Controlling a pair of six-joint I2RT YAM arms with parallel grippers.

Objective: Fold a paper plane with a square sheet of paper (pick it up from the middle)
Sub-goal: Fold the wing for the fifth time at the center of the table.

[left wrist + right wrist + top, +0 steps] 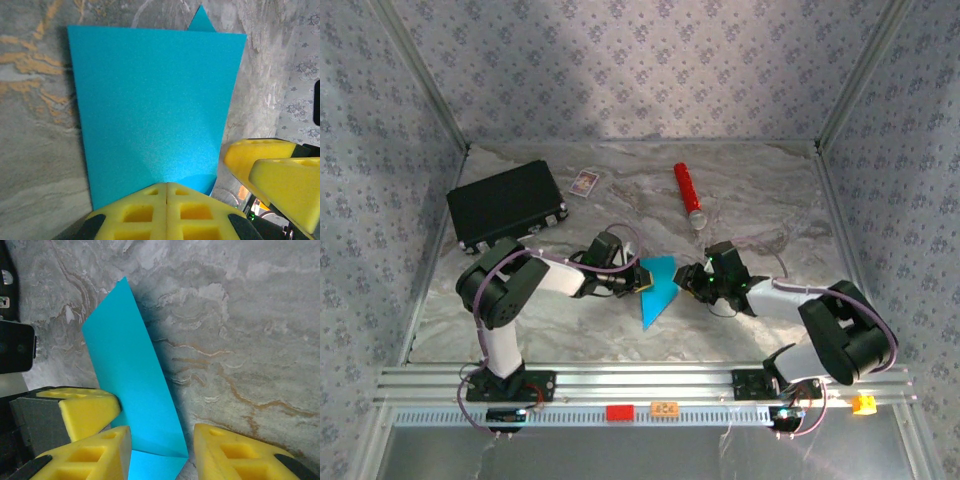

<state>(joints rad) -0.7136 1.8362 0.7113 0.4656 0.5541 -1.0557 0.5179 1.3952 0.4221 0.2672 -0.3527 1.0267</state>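
The left gripper has its two yellow fingers pressed together on the near edge of the paper, so it alone holds the folded blue sheet. A second layer peeks out behind the front one at the far tip and the near corner. The right gripper has its fingers apart, one on each side of the paper's lower corner, and neither visibly touches it.

From above, the paper sits between the two grippers, near the middle of the table, pointing toward the arms' bases. It seems tilted up on edge rather than lying flat, judging by the shadow beside it.

The main risk is that one narrow pinch carries a thin, floppy sheet. Any twist or quick move of the left gripper could make the layers slide apart and spoil the crease. If the right gripper closes off-line, it could crumple the corner or press in a stray fold. The two grippers are also very close, so a small misjudged approach could knock their fingers together and jerk the paper loose.
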